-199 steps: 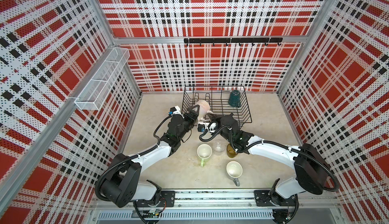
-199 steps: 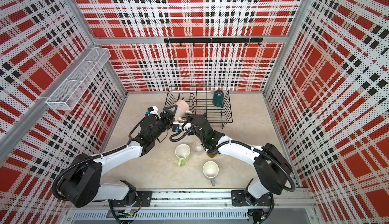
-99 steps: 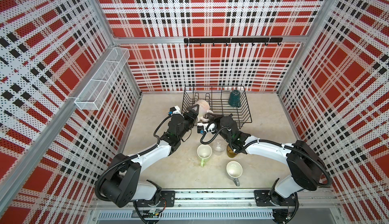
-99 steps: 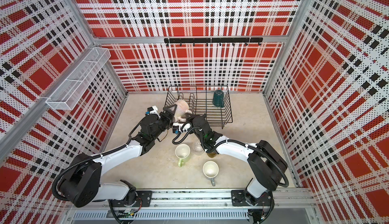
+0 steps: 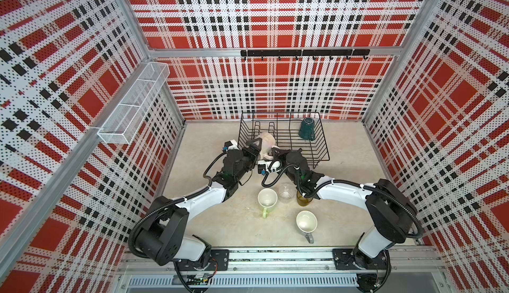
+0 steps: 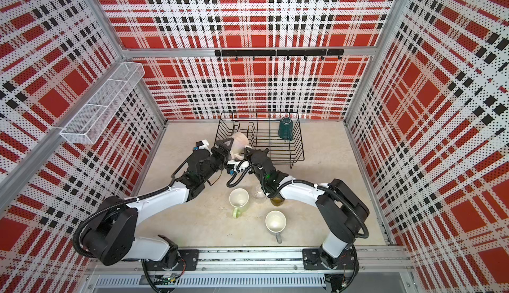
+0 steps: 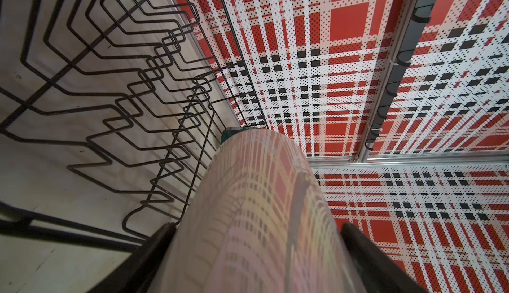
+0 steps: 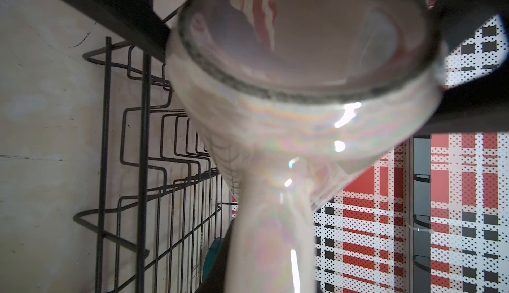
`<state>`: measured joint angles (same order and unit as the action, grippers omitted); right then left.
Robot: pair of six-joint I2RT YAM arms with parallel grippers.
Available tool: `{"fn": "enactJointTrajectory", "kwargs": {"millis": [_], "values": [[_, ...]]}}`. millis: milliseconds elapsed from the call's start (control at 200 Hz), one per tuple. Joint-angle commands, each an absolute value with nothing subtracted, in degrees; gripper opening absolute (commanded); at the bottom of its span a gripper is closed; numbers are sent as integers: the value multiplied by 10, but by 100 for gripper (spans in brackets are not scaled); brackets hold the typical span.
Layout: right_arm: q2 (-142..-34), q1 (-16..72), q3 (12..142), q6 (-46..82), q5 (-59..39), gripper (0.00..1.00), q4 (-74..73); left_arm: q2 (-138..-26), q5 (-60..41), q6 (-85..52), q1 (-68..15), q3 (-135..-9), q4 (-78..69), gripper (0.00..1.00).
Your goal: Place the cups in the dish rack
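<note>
A pale pink cup point(image 5: 266, 142) point(image 6: 239, 141) hangs tilted over the near left corner of the black dish rack point(image 5: 324, 137) point(image 6: 301, 137). My left gripper point(image 5: 259, 147) point(image 7: 257, 231) is shut on its body, one finger on each side. My right gripper point(image 5: 275, 151) point(image 8: 270, 250) is shut on the cup's handle, which fills the right wrist view. A dark teal cup point(image 5: 307, 129) stands upside down at the rack's far right. On the table in front stand a light green mug point(image 5: 267, 198), a clear glass point(image 5: 286, 192), an amber tumbler point(image 5: 303, 199) and a grey mug point(image 5: 306, 221).
A long white mesh basket point(image 5: 132, 107) hangs on the left wall. A black hook rail point(image 5: 303, 52) runs along the back wall. The rack's upright plate loops point(image 7: 110, 107) stand right beside the pink cup. My right forearm passes over the amber tumbler.
My right gripper's jaws have closed in on the pink cup's handle, and the right arm has shifted slightly. The left gripper and the cup have moved down slightly.
</note>
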<state>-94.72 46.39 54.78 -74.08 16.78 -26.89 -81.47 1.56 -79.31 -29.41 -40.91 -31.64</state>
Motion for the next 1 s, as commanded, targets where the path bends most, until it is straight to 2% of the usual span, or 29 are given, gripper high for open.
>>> {"fn": "enactJointTrajectory", "kwargs": {"millis": [0,50,266,346,476,541,666,722,817,907,997], "values": [[-956,456,566,-732,159,0,-284,-812,-7,-809,-304,-457,-420,32],[-953,451,564,-723,155,0,-289,-817,-10,-809,-304,-461,-424,42],[-927,411,553,-639,104,0,-294,-839,-21,-812,-302,-470,-434,55],[-922,402,549,-635,100,0,-290,-847,-24,-815,-299,-470,-438,62],[-920,392,544,-630,95,0,-282,-853,-23,-813,-294,-470,-442,66],[-922,389,542,-628,93,0,-281,-856,-22,-812,-291,-470,-443,72],[-926,384,541,-628,91,0,-281,-862,-24,-809,-288,-471,-452,79],[-928,382,540,-626,88,0,-283,-867,-26,-809,-286,-472,-456,86],[-933,380,542,-627,89,0,-282,-878,-37,-803,-286,-475,-473,88],[-938,378,542,-628,93,0,-289,-893,-52,-804,-285,-481,-485,100],[-941,373,542,-628,93,0,-294,-907,-69,-805,-285,-489,-503,98]]}}
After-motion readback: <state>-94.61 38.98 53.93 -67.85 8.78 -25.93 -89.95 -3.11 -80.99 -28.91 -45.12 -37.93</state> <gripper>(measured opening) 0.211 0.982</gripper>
